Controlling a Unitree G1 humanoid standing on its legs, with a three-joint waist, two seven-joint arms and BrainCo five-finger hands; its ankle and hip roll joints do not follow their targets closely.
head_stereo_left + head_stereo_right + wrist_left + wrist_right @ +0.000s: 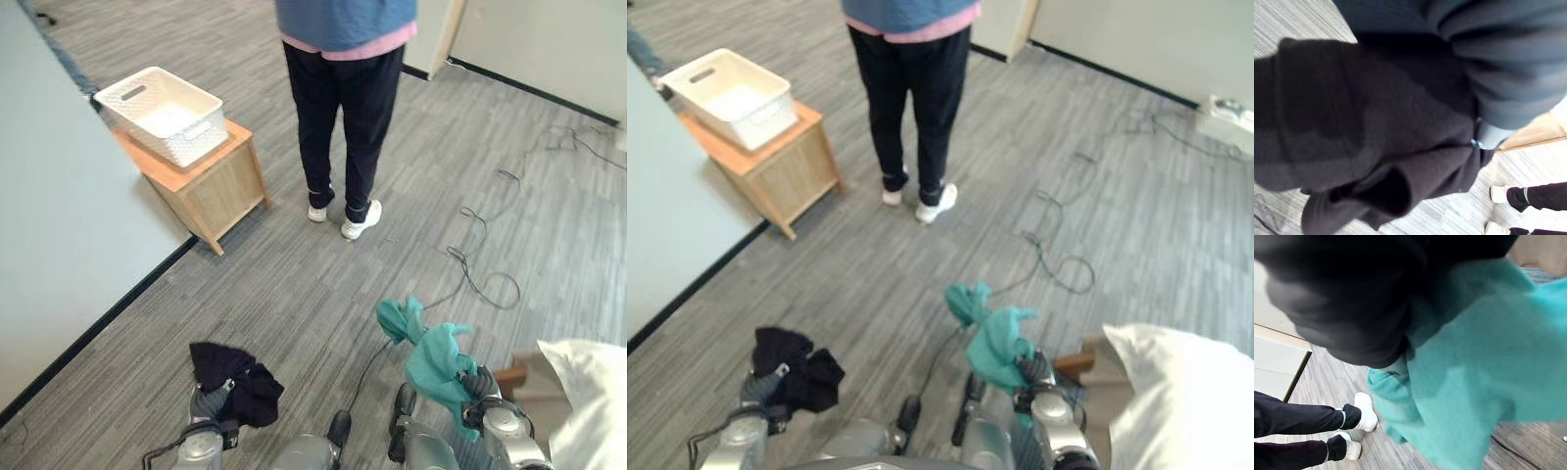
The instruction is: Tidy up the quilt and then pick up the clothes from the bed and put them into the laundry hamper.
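The clothes are both off the bed and in the robot's hands. A black garment (pixel 235 380) is bunched in the left hand (pixel 208 403), whose fingers look curled into the cloth, though the left wrist view is so crowded with dark fabric that the grip itself is hard to make out. A teal garment (pixel 431 360) hangs from the right hand (pixel 480 384), which is closed on its edge while the rest hangs in loose folds out in front of the fingers.

The hamper (pixel 165 112), a white basket with slotted sides, serves as the landmark. It sits on a small wooden cabinet (pixel 211 186) against the pale wall. Both garments are well apart from the hamper, on the near side of it across the grey striped floor (pixel 294 284), the black one closer to it than the teal one.

A person (pixel 345 108) in dark trousers and white shoes stands just beside the hamper, on the side away from the wall. A corner of white quilt (pixel 593 387) lies far from the hamper, beyond the teal garment.
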